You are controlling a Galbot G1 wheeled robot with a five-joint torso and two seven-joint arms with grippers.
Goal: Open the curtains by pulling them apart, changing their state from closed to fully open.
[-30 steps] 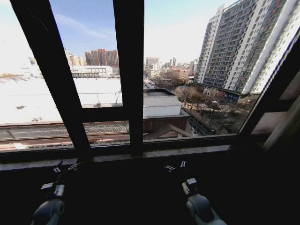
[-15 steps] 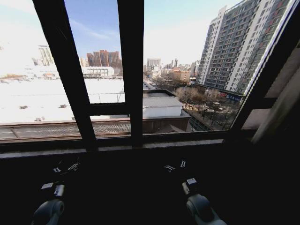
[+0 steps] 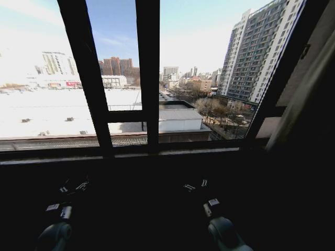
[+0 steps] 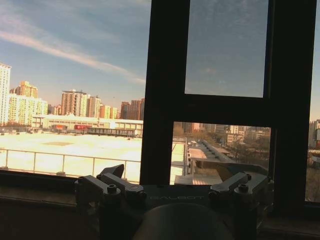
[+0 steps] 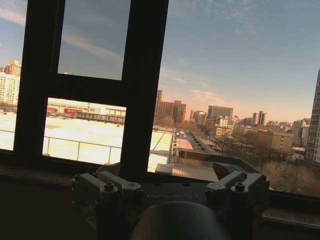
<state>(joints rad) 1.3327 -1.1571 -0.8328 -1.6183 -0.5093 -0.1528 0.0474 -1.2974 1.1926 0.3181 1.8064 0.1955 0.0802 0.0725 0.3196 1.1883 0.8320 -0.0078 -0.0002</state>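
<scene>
A pale strip of the curtains hangs bunched along the right side of the window, beyond the slanted dark frame bar. The glass in front of me is uncovered and shows the city outside. My left gripper and right gripper are held low in the dark below the window sill, both pointing at the window. In the wrist views the left gripper and the right gripper stand open with nothing between their fingers, well short of the glass and away from the fabric.
Thick dark frame bars divide the window into panes. A dark wall runs below the sill. The right side past the curtain is in deep shadow.
The whole head picture has shifted: the sill sits higher and the outer frame bars have drawn toward the middle, so the camera has moved. Both grippers keep their places in the picture.
</scene>
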